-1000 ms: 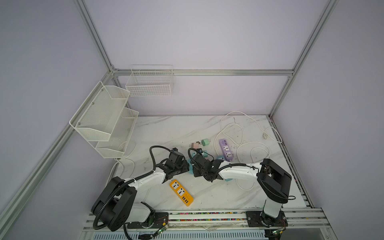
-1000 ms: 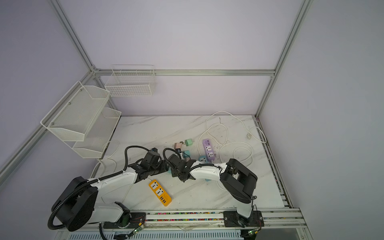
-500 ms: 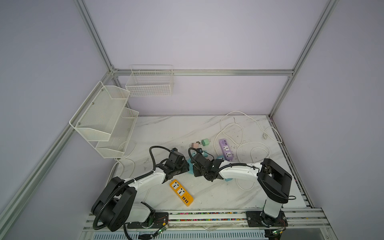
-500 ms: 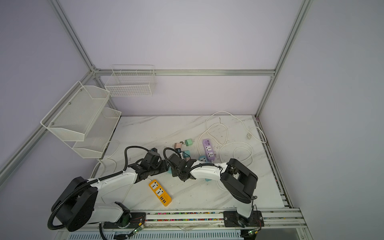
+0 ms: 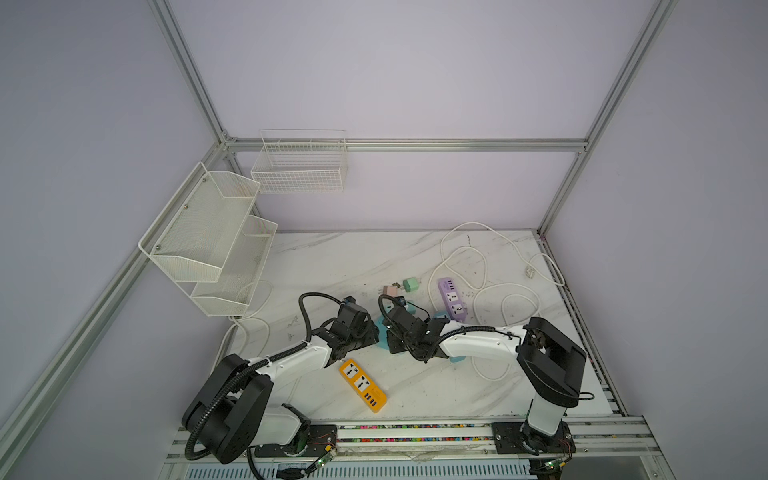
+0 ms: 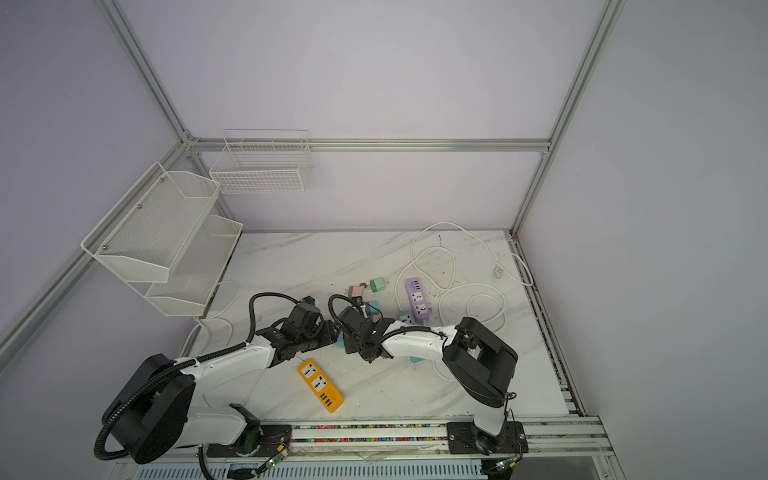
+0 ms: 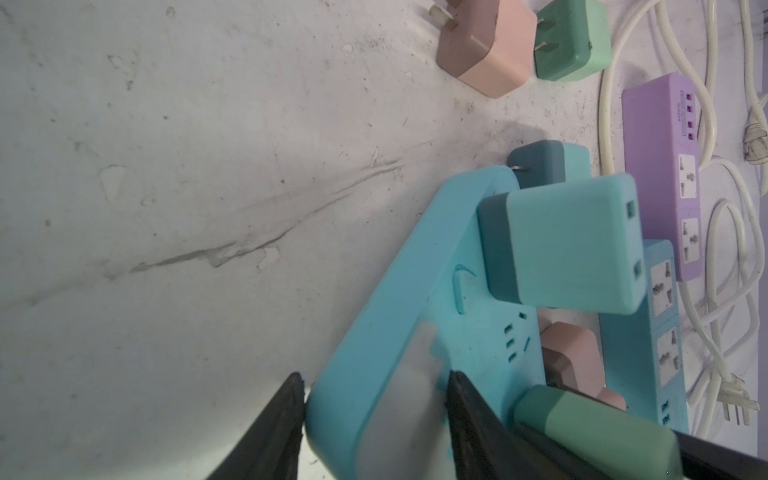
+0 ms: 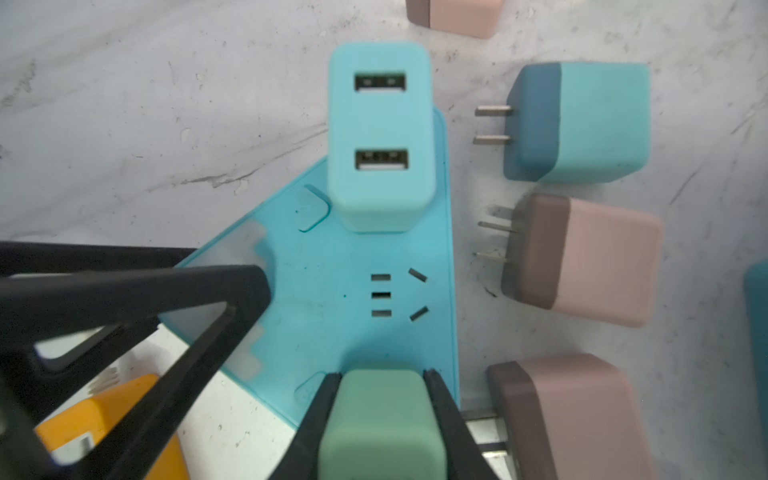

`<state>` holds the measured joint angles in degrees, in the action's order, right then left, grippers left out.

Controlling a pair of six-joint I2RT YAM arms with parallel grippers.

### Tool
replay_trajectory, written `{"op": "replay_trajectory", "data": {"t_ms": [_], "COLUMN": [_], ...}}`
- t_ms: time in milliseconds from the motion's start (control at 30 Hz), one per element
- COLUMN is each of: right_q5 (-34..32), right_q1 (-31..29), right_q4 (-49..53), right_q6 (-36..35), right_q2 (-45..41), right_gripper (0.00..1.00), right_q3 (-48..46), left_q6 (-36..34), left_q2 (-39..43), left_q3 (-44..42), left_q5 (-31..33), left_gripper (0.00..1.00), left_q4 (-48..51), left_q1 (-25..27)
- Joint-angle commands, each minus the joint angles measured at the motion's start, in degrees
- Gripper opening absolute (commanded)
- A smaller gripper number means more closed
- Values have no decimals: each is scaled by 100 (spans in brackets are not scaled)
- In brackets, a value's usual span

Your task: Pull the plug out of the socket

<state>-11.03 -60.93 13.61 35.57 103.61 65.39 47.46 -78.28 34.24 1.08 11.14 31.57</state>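
The left tool (image 7: 374,386) is closed partway around one end of the teal power strip (image 7: 399,270). One finger sits against the strip's side and the other on its face, so it looks to be pinning the strip to the tabletop (image 5: 353,257). The orange strip (image 5: 363,386) lies untouched just in front of that arm.

On the strip's face, a teal adapter (image 8: 380,133) is plugged in at the far end and an empty socket sits in the middle. At the near end, the right tool (image 8: 382,376) is clenched on the green plug (image 8: 382,419), with a jaw flat on each side. The plug's base looks flush with the strip and no prongs show, so I judge it seated.

The bracing and the grasp look done, and the pull itself is what remains. Right of the strip, a loose teal plug (image 8: 577,124) and a pink plug (image 8: 582,257) lie on their sides with prongs bare, and the purple strip (image 5: 452,299) lies beyond
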Motion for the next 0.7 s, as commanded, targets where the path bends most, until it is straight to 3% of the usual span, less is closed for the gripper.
{"op": "replay_trajectory", "data": {"t_ms": [0, 167, 267, 433, 567, 667], "right_q5": [-74, 475, 211, -179, 166, 39], "right_q1": [-163, 519, 484, -144, 150, 391], "right_q4": [-50, -676, -631, -25, -426, -441], "right_q6": [122, 149, 182, 182, 142, 186], "right_q2": [117, -546, -656, 83, -188, -532], "right_gripper": [19, 19, 19, 18, 19, 18], "right_q3": [324, -494, -475, 347, -84, -328], "left_q6": [-77, -79, -79, -79, -79, -79], "left_q2": [-388, -422, -416, -444, -460, -470], "left_q3": [-454, -440, -451, -431, -433, -421], "left_q5": [331, 331, 339, 340, 340, 357], "left_gripper": [52, 52, 52, 52, 52, 52], "left_q4": [1734, 1734, 1735, 1734, 1732, 1734], "left_q1": [-11, -12, -6, -4, 8, 17]}}
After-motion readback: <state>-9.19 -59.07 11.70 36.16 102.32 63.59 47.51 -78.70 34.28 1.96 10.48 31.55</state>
